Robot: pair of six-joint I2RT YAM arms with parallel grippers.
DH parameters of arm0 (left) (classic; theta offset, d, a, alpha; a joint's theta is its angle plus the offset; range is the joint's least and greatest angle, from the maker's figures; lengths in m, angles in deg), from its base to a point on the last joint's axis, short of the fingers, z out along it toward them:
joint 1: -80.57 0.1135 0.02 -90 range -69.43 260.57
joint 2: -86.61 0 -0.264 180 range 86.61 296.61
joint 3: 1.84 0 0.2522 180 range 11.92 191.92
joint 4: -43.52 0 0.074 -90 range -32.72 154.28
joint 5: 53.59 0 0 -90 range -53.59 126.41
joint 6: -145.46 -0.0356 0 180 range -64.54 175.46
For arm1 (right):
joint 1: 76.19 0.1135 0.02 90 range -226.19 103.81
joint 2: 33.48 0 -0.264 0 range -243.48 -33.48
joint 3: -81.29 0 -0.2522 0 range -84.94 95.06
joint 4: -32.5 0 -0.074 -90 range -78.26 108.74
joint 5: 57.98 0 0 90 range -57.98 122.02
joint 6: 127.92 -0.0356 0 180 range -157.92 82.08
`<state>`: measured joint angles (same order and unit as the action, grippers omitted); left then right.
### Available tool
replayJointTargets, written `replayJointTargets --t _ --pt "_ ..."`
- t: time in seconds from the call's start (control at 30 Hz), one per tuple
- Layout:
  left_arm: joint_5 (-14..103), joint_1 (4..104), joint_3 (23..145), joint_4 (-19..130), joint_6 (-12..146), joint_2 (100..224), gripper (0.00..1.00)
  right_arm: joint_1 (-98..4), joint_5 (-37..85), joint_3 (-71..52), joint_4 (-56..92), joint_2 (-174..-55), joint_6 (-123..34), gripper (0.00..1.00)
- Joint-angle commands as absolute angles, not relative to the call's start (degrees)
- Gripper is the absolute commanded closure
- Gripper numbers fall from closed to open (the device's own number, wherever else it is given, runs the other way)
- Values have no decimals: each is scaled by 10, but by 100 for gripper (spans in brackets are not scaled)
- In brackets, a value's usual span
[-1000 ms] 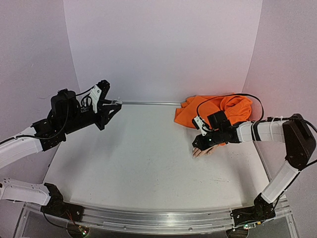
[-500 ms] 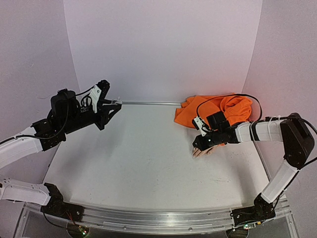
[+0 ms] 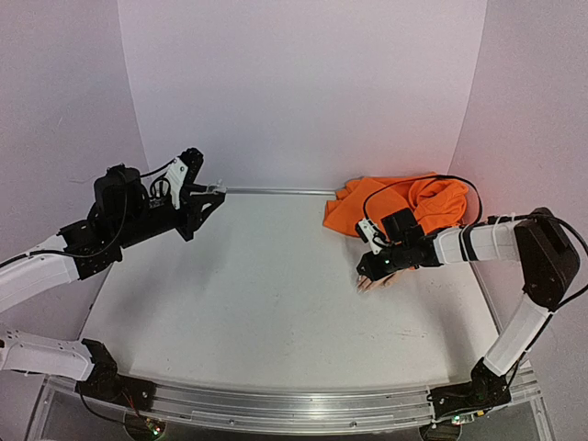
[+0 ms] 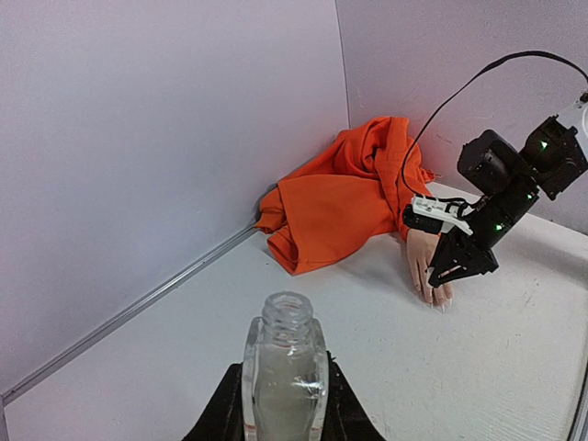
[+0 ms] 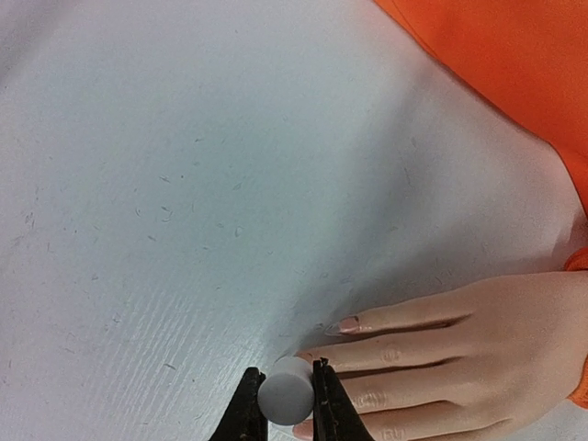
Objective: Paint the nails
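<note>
A pale mannequin hand (image 5: 459, 349) with an orange sleeve (image 3: 395, 207) lies palm down at the right back of the table, also in the top view (image 3: 372, 280) and the left wrist view (image 4: 424, 266). One nail (image 5: 349, 324) shows on the upper finger. My right gripper (image 5: 288, 395) is shut on a grey round brush cap (image 5: 286, 390), held right over the tip of the second finger; the brush and that nail are hidden. My left gripper (image 4: 285, 404) is shut on a small clear open bottle (image 4: 285, 367), raised at the far left (image 3: 207, 195).
The orange fabric (image 4: 344, 188) is bunched against the back wall. A metal rail (image 3: 276, 191) runs along the wall foot. The right arm's cable (image 3: 423, 184) loops over the sleeve.
The right gripper has shifted slightly left along the fingertips. The left arm and bottle have not moved.
</note>
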<state>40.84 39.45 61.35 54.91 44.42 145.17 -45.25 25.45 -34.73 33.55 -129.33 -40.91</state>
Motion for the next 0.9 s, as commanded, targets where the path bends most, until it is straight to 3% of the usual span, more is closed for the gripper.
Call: replayJointTargets --t 0.0,0.87 --pt "417 399 618 531 445 1445 100 -449 263 -341 336 -1300 -412 100" --pt "421 400 618 531 445 1447 100 -449 267 -334 340 -1312 -406 100"
